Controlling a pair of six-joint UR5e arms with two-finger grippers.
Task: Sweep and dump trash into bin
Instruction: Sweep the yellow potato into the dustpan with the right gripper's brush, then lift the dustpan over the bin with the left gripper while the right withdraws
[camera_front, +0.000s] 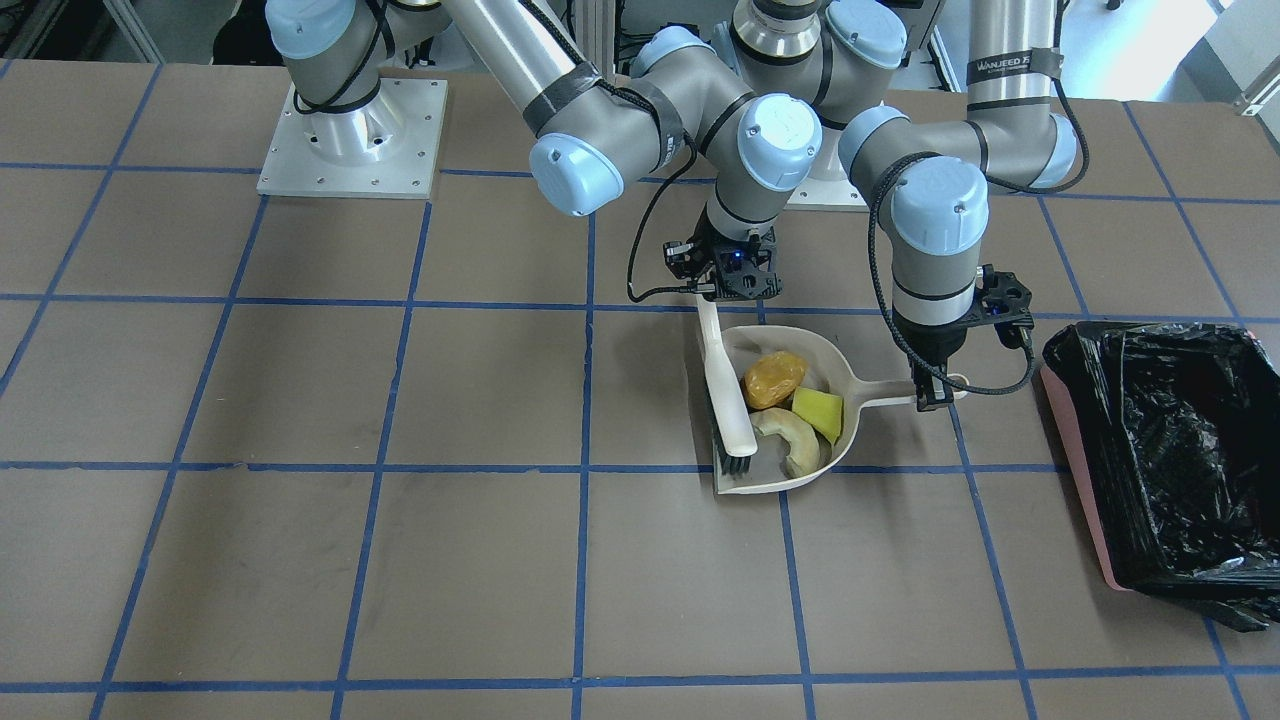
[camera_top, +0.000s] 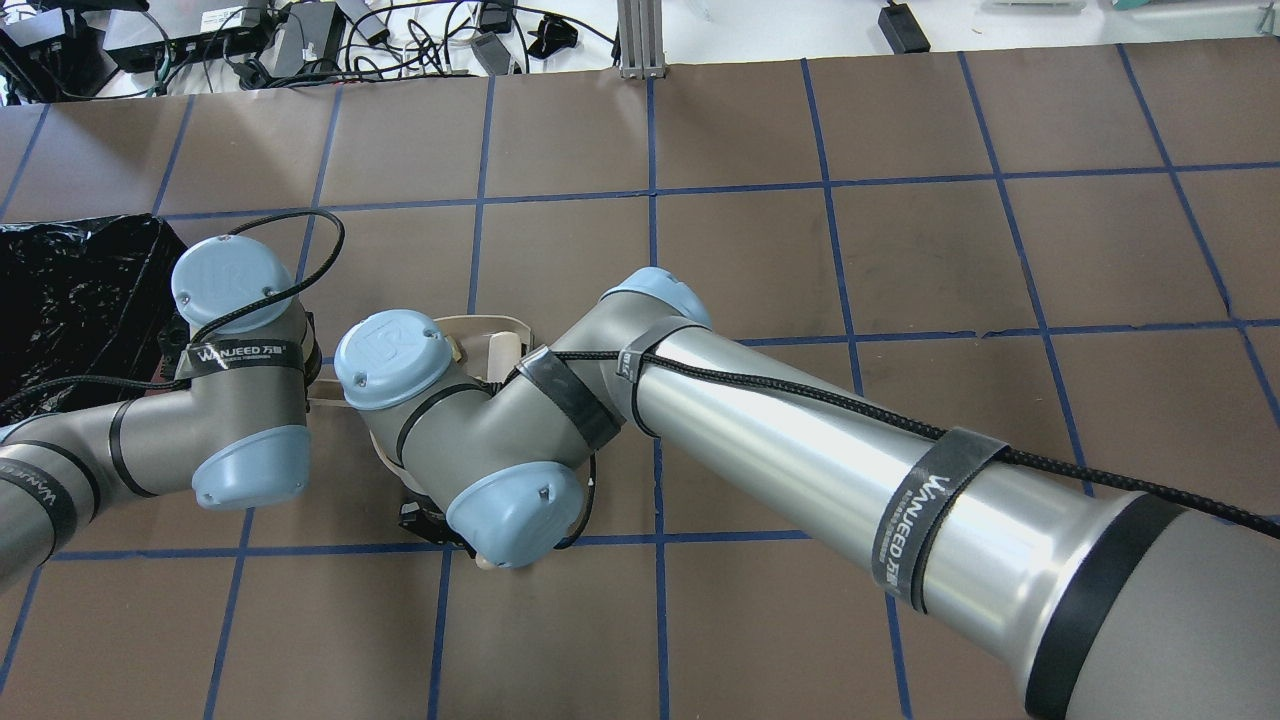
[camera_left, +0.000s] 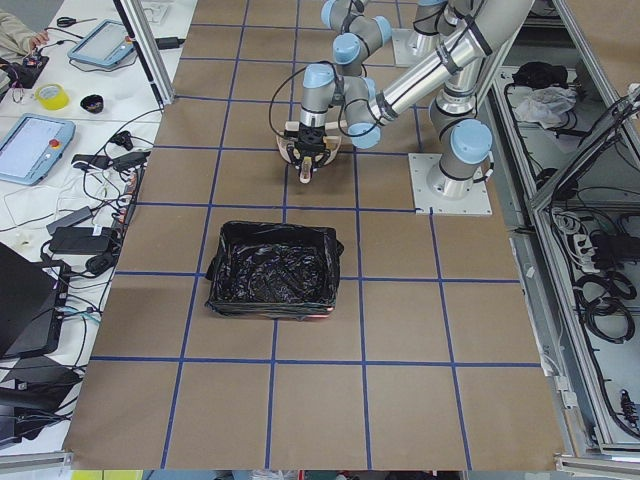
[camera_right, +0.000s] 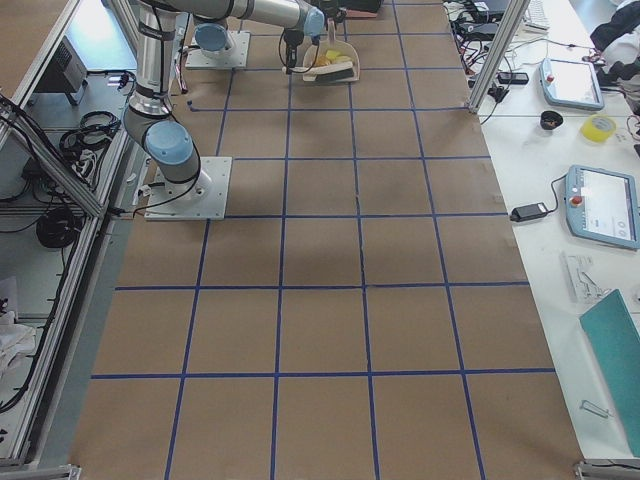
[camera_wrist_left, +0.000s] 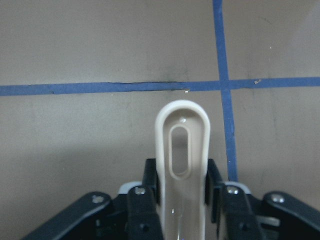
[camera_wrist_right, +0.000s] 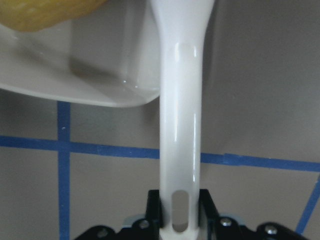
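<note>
The beige dustpan (camera_front: 770, 342) lies on the table and holds all three trash pieces: the golden-brown lump (camera_front: 773, 379), the yellow-green wedge (camera_front: 820, 412) and the pale crescent slice (camera_front: 790, 438). My left gripper (camera_front: 932, 398) is shut on the dustpan's handle (camera_wrist_left: 182, 150). My right gripper (camera_front: 722, 295) is shut on the white brush's handle (camera_wrist_right: 180, 130). The brush (camera_front: 726, 395) lies along the pan's open side with its black bristles inside the pan. The pink bin with the black bag (camera_front: 1160, 460) stands apart from the pan, on my left arm's side.
The bin also shows at the left edge of the overhead view (camera_top: 70, 290), where both arms hide most of the dustpan (camera_top: 480, 325). Blue tape lines grid the brown table. The right arm's base plate (camera_front: 350, 140) sits at the back.
</note>
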